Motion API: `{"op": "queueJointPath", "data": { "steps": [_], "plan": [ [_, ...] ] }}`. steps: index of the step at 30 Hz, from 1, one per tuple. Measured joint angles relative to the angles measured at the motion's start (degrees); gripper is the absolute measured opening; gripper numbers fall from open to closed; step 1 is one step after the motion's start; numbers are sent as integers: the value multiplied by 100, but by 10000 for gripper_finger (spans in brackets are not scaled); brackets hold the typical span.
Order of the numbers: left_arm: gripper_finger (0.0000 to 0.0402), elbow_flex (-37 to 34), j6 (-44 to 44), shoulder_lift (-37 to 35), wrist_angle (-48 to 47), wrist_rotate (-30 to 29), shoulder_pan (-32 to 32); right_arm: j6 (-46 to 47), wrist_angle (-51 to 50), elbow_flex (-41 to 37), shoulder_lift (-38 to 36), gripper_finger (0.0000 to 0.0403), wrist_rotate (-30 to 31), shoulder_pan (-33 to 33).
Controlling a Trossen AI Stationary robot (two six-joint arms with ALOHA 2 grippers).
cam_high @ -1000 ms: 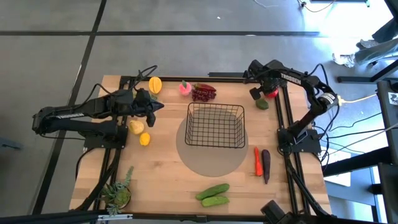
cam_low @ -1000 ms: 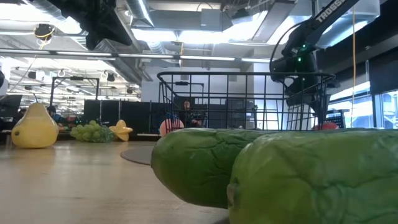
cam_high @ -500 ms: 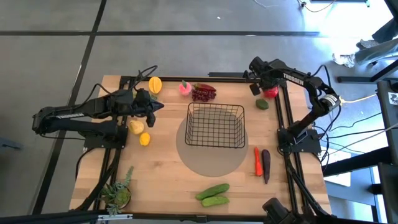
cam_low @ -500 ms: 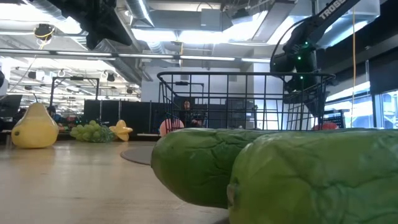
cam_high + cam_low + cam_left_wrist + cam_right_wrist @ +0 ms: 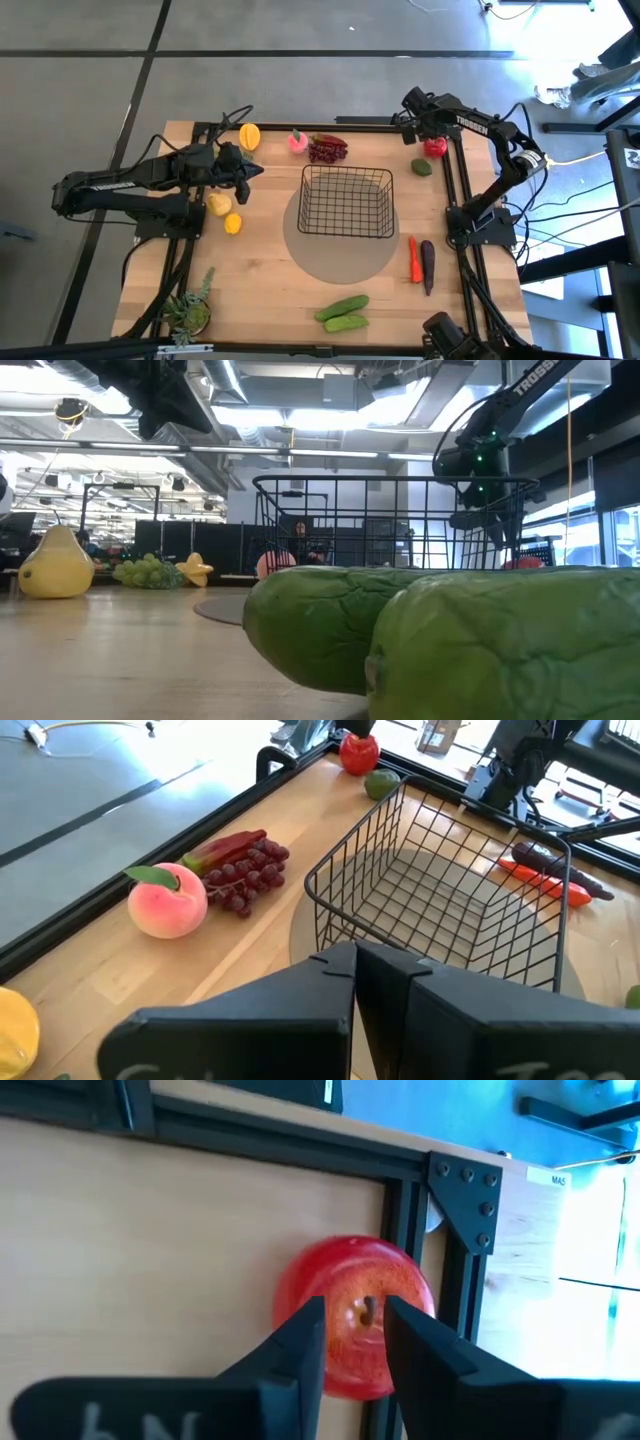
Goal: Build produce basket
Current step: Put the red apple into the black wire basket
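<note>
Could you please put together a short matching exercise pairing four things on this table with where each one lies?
Things:
1. red apple
2. peach
3. carrot
4. potted plant

Places:
A. beside the purple grapes
B. near corner on the left arm's side
C. under the right gripper, far corner
D. next to the eggplant

Pairs: 1-C, 2-A, 3-D, 4-B

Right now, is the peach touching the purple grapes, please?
Touching: the left wrist view shows the peach pressed against the purple grapes, with no gap between them.
</note>
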Motion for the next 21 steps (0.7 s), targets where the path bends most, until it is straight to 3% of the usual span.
{"op": "queueJointPath", "data": {
  "steps": [21],
  "plan": [
    [0, 0, 2, 0, 0, 2, -4, 174, -77, 0, 338, 96, 407, 32]
  ]
}}
